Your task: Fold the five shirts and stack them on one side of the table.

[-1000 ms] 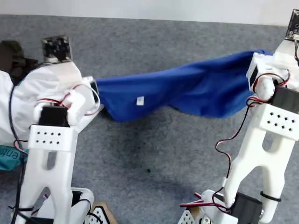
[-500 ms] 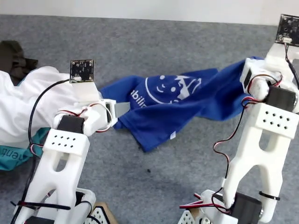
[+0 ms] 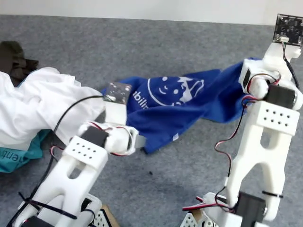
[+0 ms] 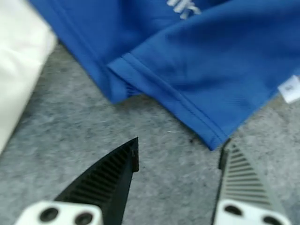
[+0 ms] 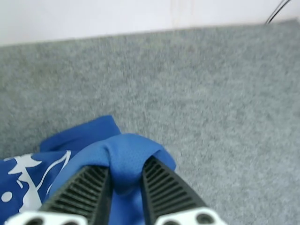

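A blue shirt (image 3: 189,101) with a white smiley print lies crumpled on the grey carpet, and its right end is lifted off the surface. My right gripper (image 5: 125,180) is shut on a bunched fold of that blue shirt (image 5: 126,159) at the table's right side. My left gripper (image 3: 139,141) is open and low over the carpet, just in front of the shirt's near corner. In the left wrist view the gripper (image 4: 180,150) has its fingers spread, and the stitched hem of the shirt (image 4: 187,112) lies just beyond the tips, untouched.
A heap of white shirts (image 3: 33,109) lies at the left, with a teal shirt (image 3: 19,153) under its near edge and a dark garment (image 3: 14,56) behind it. White cloth (image 4: 18,70) borders the blue hem. A pale wall (image 5: 140,16) bounds the far edge.
The shirt was stretched between both grippers a second ago; it has dropped and turned print-side up. My left gripper has let go and moved nearer and to the right. The right arm barely shifted.
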Motion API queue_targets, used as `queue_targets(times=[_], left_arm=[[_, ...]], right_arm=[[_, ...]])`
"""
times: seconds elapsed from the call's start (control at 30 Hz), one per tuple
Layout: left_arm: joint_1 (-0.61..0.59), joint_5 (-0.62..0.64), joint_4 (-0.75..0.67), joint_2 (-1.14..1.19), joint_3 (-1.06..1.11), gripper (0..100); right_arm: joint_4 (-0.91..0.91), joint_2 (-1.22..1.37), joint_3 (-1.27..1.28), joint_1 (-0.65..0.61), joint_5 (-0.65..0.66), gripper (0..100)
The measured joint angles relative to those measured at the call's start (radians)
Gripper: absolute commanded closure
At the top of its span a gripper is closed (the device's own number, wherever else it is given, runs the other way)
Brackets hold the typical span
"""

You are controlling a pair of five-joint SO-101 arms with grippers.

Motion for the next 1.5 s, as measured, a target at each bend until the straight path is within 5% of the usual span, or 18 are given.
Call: queue_targets(times=[0.43,0.83,1.2,1.5], left_arm=[[0.157,0.104,-0.075,-0.002,0.072,78],[0.164,0.104,-0.137,0.002,0.143,78],[0.164,0.104,-0.27,0.359,0.057,78],[0.209,0.163,-0.27,0.405,0.003,78]], right_arm=[[0.0,0.061,0.0,0.003,0.0,99.3],[0.0,0.064,0.0,0.003,0.0,99.3],[0.0,0.064,0.0,0.003,0.0,99.3],[0.0,0.064,0.0,0.003,0.0,99.3]])
